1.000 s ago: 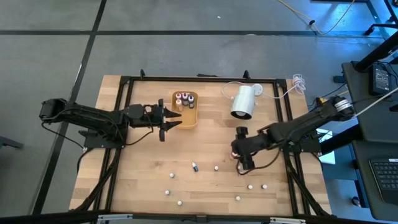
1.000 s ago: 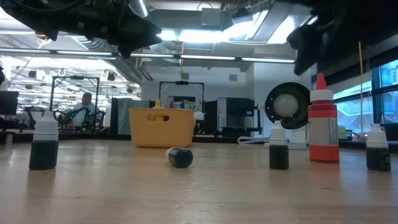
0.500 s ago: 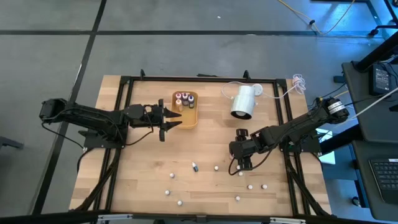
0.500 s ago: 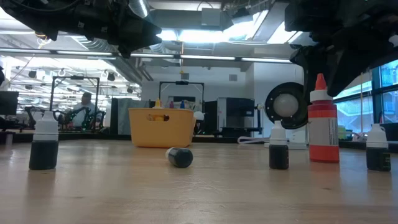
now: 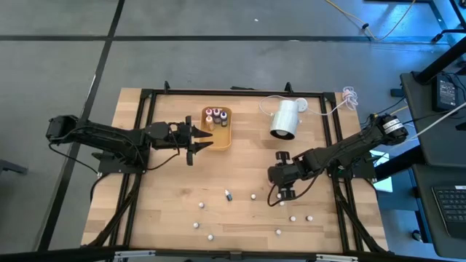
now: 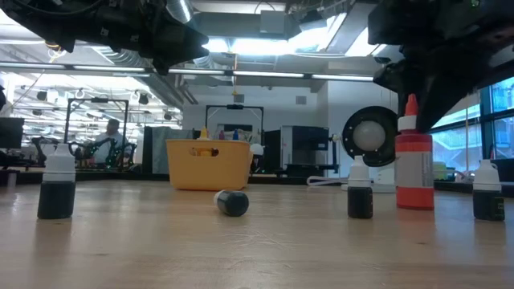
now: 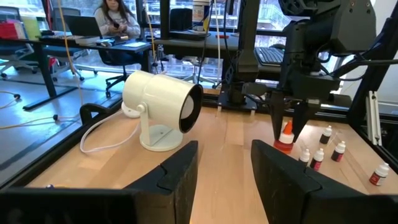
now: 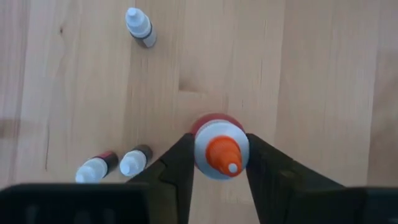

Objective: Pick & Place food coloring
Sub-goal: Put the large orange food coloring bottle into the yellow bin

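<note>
The right gripper (image 5: 281, 193) stands over the right half of the table (image 5: 240, 171), its fingers (image 8: 177, 167) clamped on the sides of a red bottle (image 8: 216, 147) with an orange tip. In the low view that bottle (image 6: 414, 164) stands upright on the wood, taller than the small ones around it, with the dark fingers coming down on either side of its neck. The left wrist view shows the same grip from across the table, the bottle (image 7: 285, 138) low between the two fingers.

The left gripper (image 5: 195, 137) hovers at the near-left side of the orange tray (image 5: 225, 138), which sits toward the far side of the table, left of centre. Its fingers (image 7: 175, 176) stand apart with nothing between them. Several small bottles (image 5: 215, 116) stand inside the tray.

More food coloring is scattered across the near half of the table: one dark bottle (image 5: 228, 195) lies on its side near the middle, and white-capped ones (image 5: 253, 196) dot the wood around it and to the right (image 5: 293, 218). Two small bottles (image 8: 116, 163) lie just beside the red one in the right wrist view.

A white lamp (image 5: 285, 119) lies on the far right of the table, its cable (image 5: 338, 104) running off to the right.

A person (image 7: 117, 20) sits at a desk in the room beyond.
</note>
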